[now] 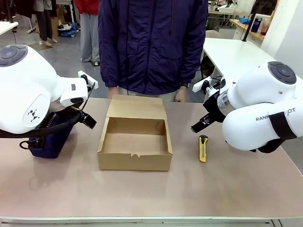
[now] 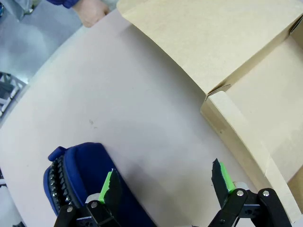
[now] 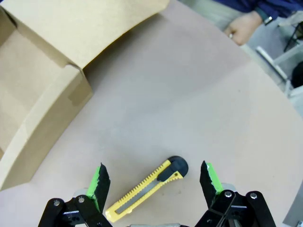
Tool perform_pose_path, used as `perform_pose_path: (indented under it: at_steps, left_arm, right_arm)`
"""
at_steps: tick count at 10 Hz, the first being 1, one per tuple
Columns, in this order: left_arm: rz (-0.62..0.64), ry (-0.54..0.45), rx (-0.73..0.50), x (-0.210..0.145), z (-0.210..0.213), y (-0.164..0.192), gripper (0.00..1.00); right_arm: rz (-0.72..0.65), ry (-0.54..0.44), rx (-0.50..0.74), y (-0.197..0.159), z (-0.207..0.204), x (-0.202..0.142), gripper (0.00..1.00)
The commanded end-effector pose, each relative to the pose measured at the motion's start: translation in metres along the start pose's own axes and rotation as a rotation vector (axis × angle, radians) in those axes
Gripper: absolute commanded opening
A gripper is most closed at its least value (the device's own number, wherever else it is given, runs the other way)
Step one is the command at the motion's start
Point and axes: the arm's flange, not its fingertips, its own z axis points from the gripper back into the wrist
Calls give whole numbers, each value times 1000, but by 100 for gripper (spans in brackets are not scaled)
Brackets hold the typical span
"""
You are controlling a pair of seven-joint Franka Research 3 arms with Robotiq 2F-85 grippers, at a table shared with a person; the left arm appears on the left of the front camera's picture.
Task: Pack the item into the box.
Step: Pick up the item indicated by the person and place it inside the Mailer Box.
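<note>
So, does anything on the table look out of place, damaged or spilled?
Nothing stands out. The box stands square and open, empty, its lid folded back. The knife lies flat right of it, the blue pouch left.

A yellow-and-black utility knife (image 1: 203, 154) lies right of centre on the pinkish worktop (image 1: 142, 194); a navy pouch (image 1: 51, 143) sits at the left edge.

Navy pouch (image 1: 49, 144) half behind left arm (image 1: 28, 94)
</note>
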Motion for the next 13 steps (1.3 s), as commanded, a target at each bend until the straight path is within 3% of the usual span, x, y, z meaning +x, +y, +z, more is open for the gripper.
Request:
perform_pose_path:
  at_steps: [1,4,5,7,8,9,10,11,12,13]
  left_arm:
    - [0,0,0,0,0,0,100]
    - [0,0,0,0,0,0,100]
    - [-40,-78,30,-7,53,14,100]
    - [-65,-230,32,-56,162,35,100]
    - [-45,-285,87,-79,188,29,100]
    - [-44,-203,53,-81,179,19,100]
    - [-36,-235,72,24,147,51,100]
    - [-36,-235,72,24,147,51,100]
    - [-31,-259,74,14,197,56,100]
    - [-59,-283,-125,14,199,59,100]
  right_arm:
    - [-1,0,0,0,0,0,100]
    - [0,0,0,0,0,0,100]
    - [1,-56,30,-10,47,-8,100]
    - [-14,-169,-57,-22,149,-51,100]
    - [-38,-188,-142,-14,169,-74,100]
    - [-89,-151,-150,-5,164,-81,100]
    - [-46,-176,-73,-40,130,23,100]
    - [-60,-191,-110,-47,167,17,100]
    - [-39,-94,70,-32,127,36,100]
    - [-121,-113,211,-46,131,31,100]
